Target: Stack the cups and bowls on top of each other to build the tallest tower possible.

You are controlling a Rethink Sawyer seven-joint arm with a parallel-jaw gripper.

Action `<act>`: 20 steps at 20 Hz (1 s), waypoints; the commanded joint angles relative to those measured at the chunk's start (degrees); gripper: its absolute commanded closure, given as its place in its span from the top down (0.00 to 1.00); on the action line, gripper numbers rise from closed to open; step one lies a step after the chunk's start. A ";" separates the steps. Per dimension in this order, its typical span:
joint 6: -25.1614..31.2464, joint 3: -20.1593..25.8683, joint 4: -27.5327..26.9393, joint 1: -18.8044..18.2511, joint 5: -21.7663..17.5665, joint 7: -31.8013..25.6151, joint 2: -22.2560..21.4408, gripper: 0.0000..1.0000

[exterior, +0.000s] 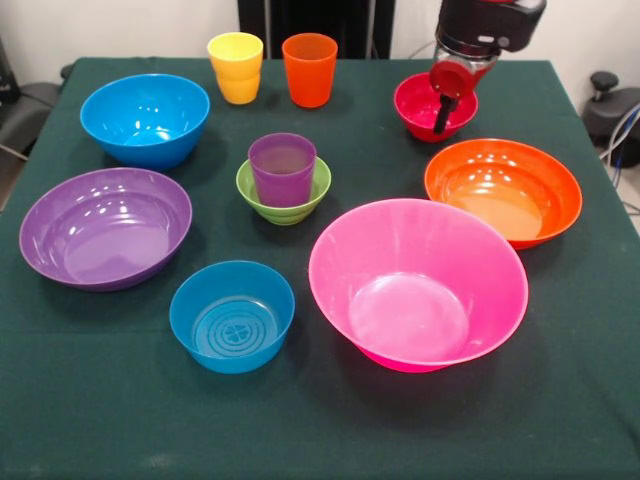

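Observation:
The purple cup (283,168) stands upright inside the small green bowl (286,212) at the middle of the table. A yellow cup (236,68) and an orange cup (310,68) stand side by side at the far edge. My gripper (443,112) reaches down into the small red bowl (418,108) at the far right, near its right side. A small blue bowl (232,316) sits at the front. The large pink bowl (418,283) is to its right.
A mid-sized blue bowl (145,118) and a purple bowl (105,228) sit on the left. An orange bowl (503,190) lies just in front of the red one. The dark green tablecloth (100,420) covers the whole table.

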 commanded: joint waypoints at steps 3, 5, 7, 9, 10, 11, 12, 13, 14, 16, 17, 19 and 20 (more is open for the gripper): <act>-3.18 6.59 -1.61 -1.90 -1.69 2.85 2.63 1.00; -4.63 7.44 -0.95 -3.30 -2.56 1.91 2.69 1.00; -5.08 7.71 -0.49 -4.09 -3.26 1.19 2.55 1.00; -4.84 7.81 -0.54 -4.06 -3.59 1.08 2.34 1.00; -5.26 8.40 -0.10 -4.52 -3.84 1.13 2.05 1.00; -4.86 8.16 -0.57 -4.10 -3.78 1.34 2.16 1.00; -4.82 8.12 -0.50 -4.01 -3.81 1.58 2.08 1.00; -4.43 7.78 -0.98 -3.51 -3.64 1.87 2.12 1.00; -4.54 7.88 -0.87 -3.62 -3.69 1.96 1.98 1.00; -4.39 7.84 -1.05 -3.48 -3.76 1.90 1.75 1.00; -3.69 7.47 -1.32 -2.99 -3.57 2.06 1.38 1.00; -2.19 6.73 -1.51 -2.11 -3.31 2.39 0.65 1.00; -1.08 6.04 -2.03 -1.26 -3.09 2.73 0.60 1.00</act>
